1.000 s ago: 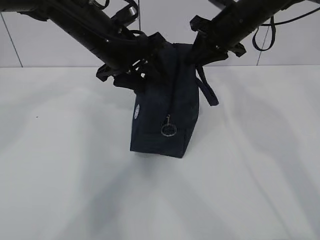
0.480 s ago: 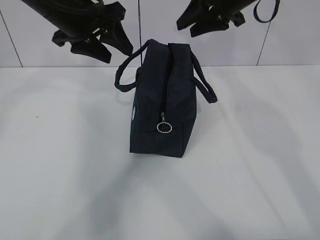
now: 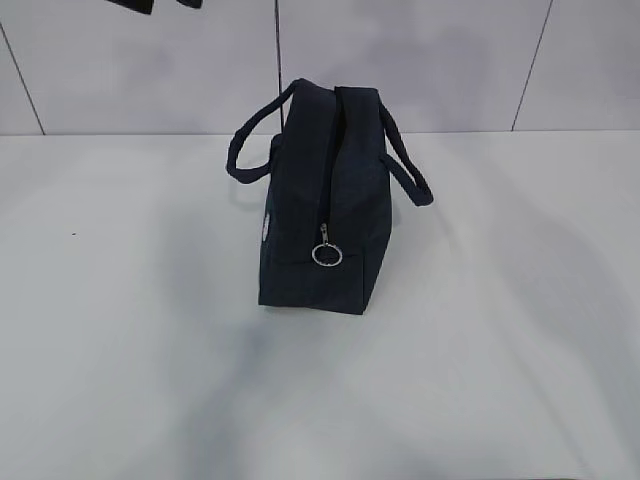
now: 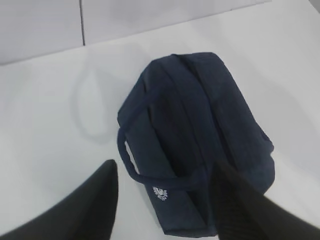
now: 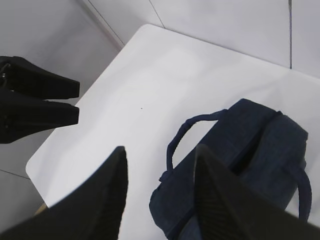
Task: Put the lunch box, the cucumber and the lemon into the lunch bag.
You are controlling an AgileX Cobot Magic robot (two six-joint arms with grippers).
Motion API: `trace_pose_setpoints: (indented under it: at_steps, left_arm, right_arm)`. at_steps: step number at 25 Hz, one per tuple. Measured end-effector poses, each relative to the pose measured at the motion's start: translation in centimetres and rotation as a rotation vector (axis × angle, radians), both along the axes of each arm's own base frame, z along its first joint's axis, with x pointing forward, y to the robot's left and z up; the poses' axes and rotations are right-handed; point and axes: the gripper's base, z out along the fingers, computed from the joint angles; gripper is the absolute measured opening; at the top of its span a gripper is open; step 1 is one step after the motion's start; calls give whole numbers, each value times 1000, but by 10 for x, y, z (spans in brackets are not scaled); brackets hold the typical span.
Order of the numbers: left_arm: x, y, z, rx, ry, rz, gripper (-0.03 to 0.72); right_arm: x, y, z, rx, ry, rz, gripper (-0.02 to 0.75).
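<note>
Lunch bag (image 3: 325,215) upright on white table (image 3: 120,350) (zipper open), both grippers' jaws apart, empty

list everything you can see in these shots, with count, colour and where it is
lunch bag: 1, dark navy, standing upright mid-table, a loop handle on each side
zipper ring pull: 1, silver, hanging low on the bag's near end
logo: 1, white, on one side panel of the bag
table: 1, white, under the bag
wall: pale grey panels, behind the table
lunch box, cucumber, lemon: none visible in any view
left claw: 1, black, open, raised above the bag
right claw: 1, black, open, raised above the bag, holding nothing
</note>
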Motion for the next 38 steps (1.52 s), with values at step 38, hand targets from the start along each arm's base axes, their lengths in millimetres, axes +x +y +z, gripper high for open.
trace_pose_setpoints:
  at_steps: [38]
  left_arm:
    - [-160, 64, -22, 66, -282, 30, 389]
  right_arm:
    - [-200, -32, -134, 96, -220, -37, 328]
